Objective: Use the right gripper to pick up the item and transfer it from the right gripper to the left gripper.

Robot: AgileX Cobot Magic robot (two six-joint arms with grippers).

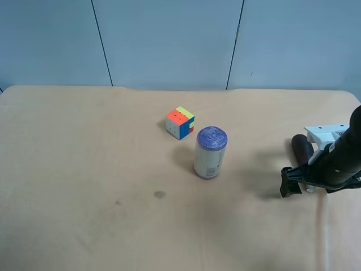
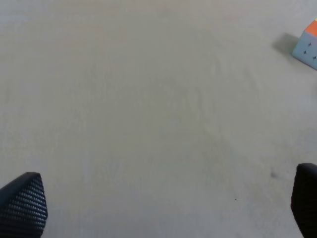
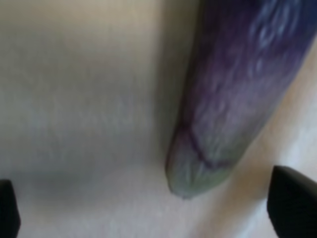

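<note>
The eggplant [image 3: 233, 94] lies on the table, dark purple with a pale stem end, filling much of the right wrist view. In the exterior high view its dark end [image 1: 302, 148] and pale tip show, beside the arm with the white bracket at the view's right. My right gripper [image 3: 148, 213] is low over the stem end, open, with one fingertip [image 3: 292, 203] close beside the eggplant and not touching it. It also shows in the exterior high view [image 1: 290, 182]. My left gripper [image 2: 163, 208] is open and empty over bare table, and is outside the exterior high view.
A multicoloured puzzle cube [image 1: 180, 122] and a purple-lidded can [image 1: 210, 152] stand near the middle of the tan table [image 1: 84, 169]. The cube's corner [image 2: 309, 44] shows in the left wrist view. A blue wall runs behind the table.
</note>
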